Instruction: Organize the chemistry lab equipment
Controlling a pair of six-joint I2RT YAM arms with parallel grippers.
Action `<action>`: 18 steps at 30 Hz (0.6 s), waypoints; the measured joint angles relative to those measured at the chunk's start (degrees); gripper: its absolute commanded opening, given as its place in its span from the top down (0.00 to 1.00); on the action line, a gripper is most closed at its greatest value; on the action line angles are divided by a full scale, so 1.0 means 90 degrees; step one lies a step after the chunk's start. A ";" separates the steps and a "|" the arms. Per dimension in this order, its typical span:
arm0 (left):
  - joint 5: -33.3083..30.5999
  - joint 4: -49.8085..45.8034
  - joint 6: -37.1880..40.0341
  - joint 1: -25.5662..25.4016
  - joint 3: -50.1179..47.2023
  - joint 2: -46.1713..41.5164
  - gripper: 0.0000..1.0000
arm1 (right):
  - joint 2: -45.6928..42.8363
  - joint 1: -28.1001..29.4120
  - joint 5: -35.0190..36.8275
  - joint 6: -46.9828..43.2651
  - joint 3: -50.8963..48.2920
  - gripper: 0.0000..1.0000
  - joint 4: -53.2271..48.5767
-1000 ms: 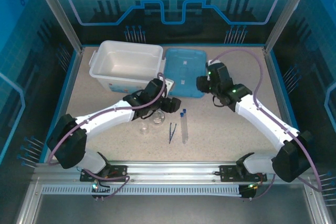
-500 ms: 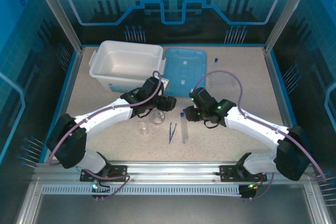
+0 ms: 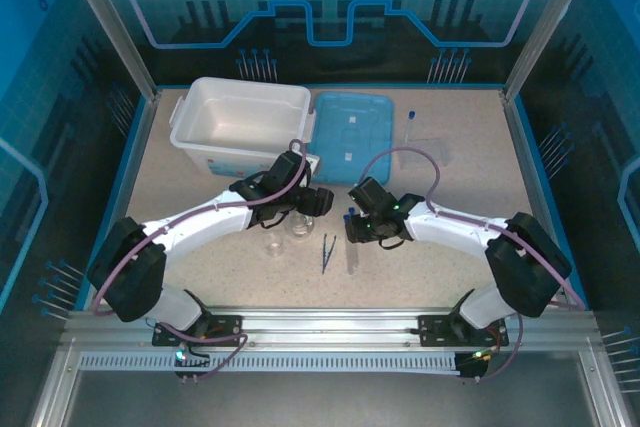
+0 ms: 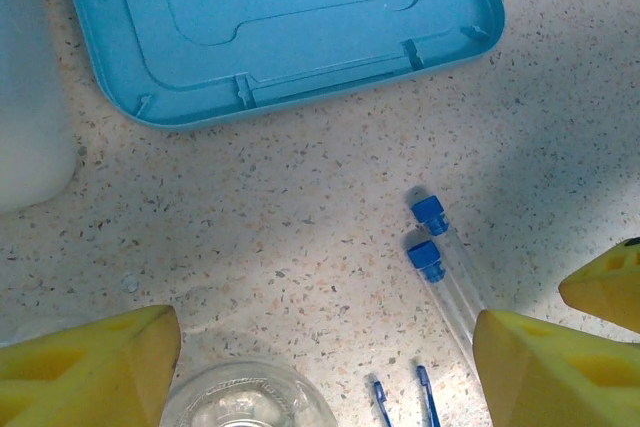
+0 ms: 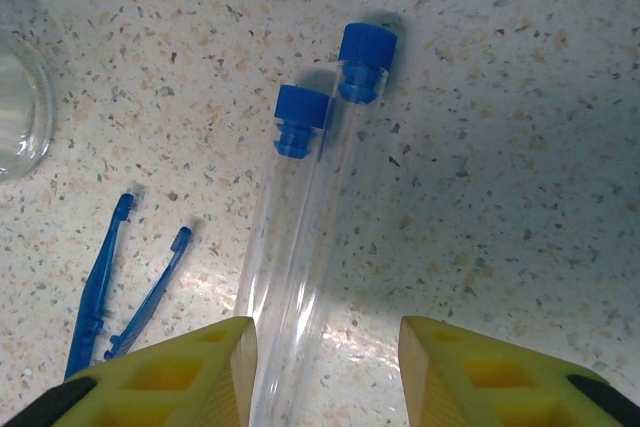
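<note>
Tubes with blue caps [image 5: 300, 197], two of them, lie side by side and touching on the bench [image 3: 450, 267], about midway between its left and right edges and nearer its near edge than its far one, caps pointing toward the far edge. The right claw [image 5: 325, 332] hangs low over their uncapped part with its jaws partly apart. Both tubes run down between its yellow fingers [image 5: 470, 372], close against the finger on the tweezers' side, with bare bench showing before the other. It has hold of nothing; whether that near finger touches the glass I cannot tell. Seen from above, the right claw [image 3: 354, 231] sits over the pair [image 3: 351, 257].

Dark-blue tweezers [image 5: 110, 292] lie flat just left of the tubes, apart from them.

The left claw [image 4: 325, 335] stands wide open and empty above the flask [image 4: 245, 402], whose round rim shows upright between the fingers, nearer one finger than the other. In the overhead view the flask [image 3: 300, 228] stands left of the tweezers, and the small beaker [image 3: 273, 244] stands just beside it toward the near left.

A third tube [image 3: 410, 125] lies well apart from both claws, toward the bench's far edge, right of the light-blue lid [image 3: 345, 122]. The lid lies flat beside the white tub [image 3: 200, 137] near the far left corner.
</note>
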 measured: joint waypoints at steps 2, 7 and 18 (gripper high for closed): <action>0.0000 -0.0002 0.0000 0.0000 -0.0015 -0.0017 0.22 | 0.0083 -0.0007 -0.0012 0.0000 0.0000 0.57 0.0051; 0.0000 0.0002 0.0000 0.0000 -0.0015 -0.0066 0.22 | 0.0270 -0.0017 -0.0056 0.0000 0.0002 0.57 0.0134; 0.0000 0.0032 0.0000 0.0000 -0.0073 -0.0083 0.22 | 0.0464 -0.0066 -0.0056 0.0000 0.0056 0.59 0.0185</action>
